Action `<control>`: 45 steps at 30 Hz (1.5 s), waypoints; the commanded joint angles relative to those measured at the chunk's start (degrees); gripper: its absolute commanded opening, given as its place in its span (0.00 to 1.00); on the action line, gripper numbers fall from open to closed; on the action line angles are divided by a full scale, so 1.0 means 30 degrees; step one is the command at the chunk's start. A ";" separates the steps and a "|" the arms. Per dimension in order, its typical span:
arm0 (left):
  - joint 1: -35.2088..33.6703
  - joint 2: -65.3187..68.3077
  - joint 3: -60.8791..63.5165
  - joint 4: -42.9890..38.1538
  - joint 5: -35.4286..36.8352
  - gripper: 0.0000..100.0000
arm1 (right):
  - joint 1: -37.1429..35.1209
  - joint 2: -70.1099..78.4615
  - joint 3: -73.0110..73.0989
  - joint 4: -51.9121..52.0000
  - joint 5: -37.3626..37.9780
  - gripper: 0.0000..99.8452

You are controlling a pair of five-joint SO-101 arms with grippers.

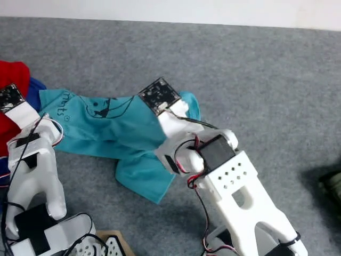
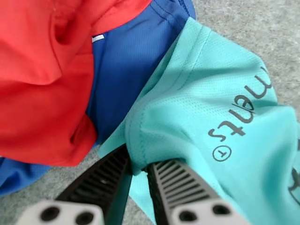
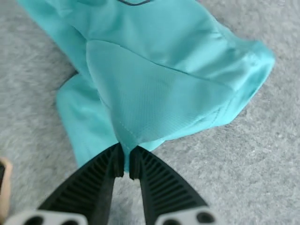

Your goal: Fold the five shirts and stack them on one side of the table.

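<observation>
The left gripper (image 2: 136, 171) pinches a ridge of the teal shirt (image 1: 106, 125) near its print; the right gripper (image 3: 123, 159) nips only a thin hem corner. The shirt lies rumpled at left centre of the high view, touching the blue shirt (image 2: 122, 65) beside the red shirt (image 2: 42, 70) at the left edge. That slight hem hold could slip under tension, and a pull may drag the blue shirt along.

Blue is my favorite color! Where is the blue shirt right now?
In the high view the blue shirt lies at the left side of the table, peeking out from under the red shirt and right beside the teal shirt.
</observation>
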 commanded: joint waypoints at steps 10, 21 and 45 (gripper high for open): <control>-0.0835 -0.0630 -0.0601 -0.0264 -0.0205 0.01 | -0.0718 -0.0689 -0.1773 0.3062 -0.1319 0.01; -0.0747 -0.0659 -0.0630 -0.0234 -0.0205 0.01 | -0.0747 -0.0689 0.5670 -0.1978 -0.1260 0.01; -0.1363 -0.2066 -0.1216 0.3516 -0.0293 0.01 | -0.2711 -0.1158 0.5729 -0.1714 -0.1407 0.01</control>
